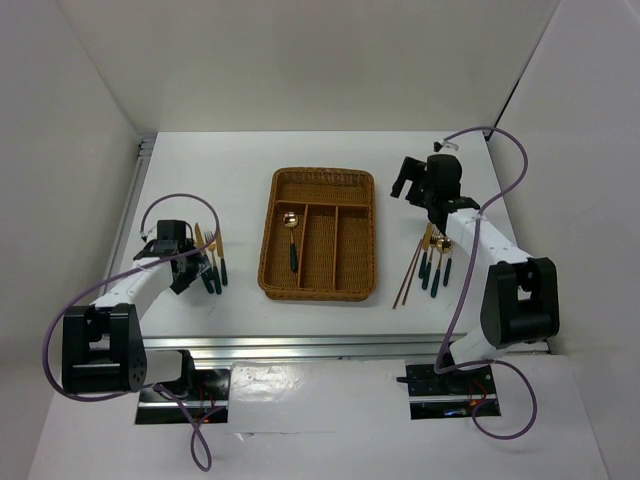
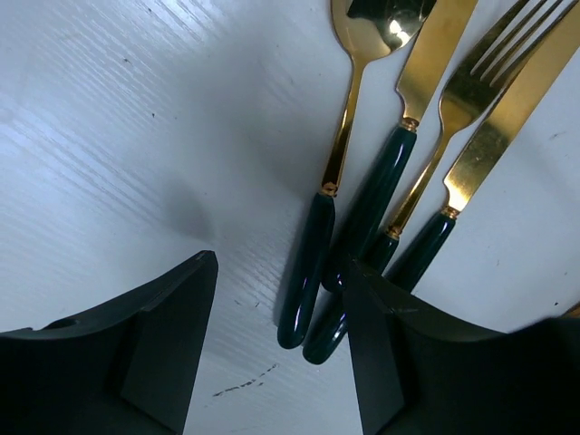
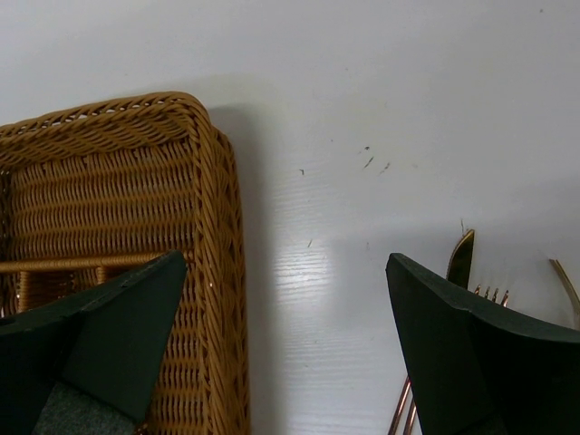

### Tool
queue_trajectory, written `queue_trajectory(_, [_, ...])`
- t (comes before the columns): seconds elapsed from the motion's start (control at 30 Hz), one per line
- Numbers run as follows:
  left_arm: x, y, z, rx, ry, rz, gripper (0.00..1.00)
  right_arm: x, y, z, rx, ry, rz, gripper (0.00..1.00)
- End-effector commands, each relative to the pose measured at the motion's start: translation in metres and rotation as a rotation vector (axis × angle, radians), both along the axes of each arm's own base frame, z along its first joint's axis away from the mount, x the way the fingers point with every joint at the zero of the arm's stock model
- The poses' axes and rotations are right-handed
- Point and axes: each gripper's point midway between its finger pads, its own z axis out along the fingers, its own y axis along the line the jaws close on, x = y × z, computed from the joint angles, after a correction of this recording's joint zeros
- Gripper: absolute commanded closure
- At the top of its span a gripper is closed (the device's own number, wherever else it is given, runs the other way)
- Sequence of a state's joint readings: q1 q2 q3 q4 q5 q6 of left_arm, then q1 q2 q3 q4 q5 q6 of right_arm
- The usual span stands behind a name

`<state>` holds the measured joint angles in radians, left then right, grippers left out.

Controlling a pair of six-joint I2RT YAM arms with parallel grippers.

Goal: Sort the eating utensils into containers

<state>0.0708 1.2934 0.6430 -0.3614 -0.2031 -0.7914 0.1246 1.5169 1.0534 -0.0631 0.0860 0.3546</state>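
"Top external view: where does the cutlery lie?"

"One gold-bowled spoon with a dark teal handle (image 1: 291,243) lies in the left long slot of the rectangular brown woven wicker tray (image 1: 374,240). A left cluster of gold-and-teal cutlery (image 1: 214,262) lies on the white table (image 1: 220,170) beside the tray. A right cluster (image 1: 437,262), with thin reddish-brown chopsticks (image 1: 407,277), lies on its other side."

"And the left gripper (image 1: 190,270)?"

"It hangs over the left cluster's handle ends. In the left wrist view its black fingers (image 2: 168,340) stand partly apart, gripping nothing. The teal handle tips of a second spoon (image 2: 308,272) and a neighbouring piece lie between them, nearer one finger."

"The right gripper (image 1: 412,186)?"

"Near the tray's far right corner, jaws wide and empty. The right wrist view shows tray rim and bare table between its fingers (image 3: 471,353)."
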Motion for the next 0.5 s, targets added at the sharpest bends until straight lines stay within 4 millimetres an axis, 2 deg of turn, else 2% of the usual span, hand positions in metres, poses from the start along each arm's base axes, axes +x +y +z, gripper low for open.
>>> queue_trajectory(0.0, [0.011,-0.001,0.004,-0.014,-0.044,-0.009,0.3,0.008,0.002,0.003,0.007,-0.011,0.0,0.0])
queue_trajectory(0.2, [0.008,-0.001,-0.008,-0.012,-0.002,-0.018,0.34,0.01,0.002,0.007,0.008,-0.02,0.0,0.0])
queue_trajectory(0.37, [0.012,0.004,-0.013,0.011,0.033,-0.028,0.34,0.01,0.002,0.007,0.008,-0.02,0.0,0.0])
queue_trajectory(0.47, [0.011,0.008,-0.017,0.029,0.058,-0.018,0.4,0.01,0.002,0.003,0.007,-0.011,0.0,0.0])
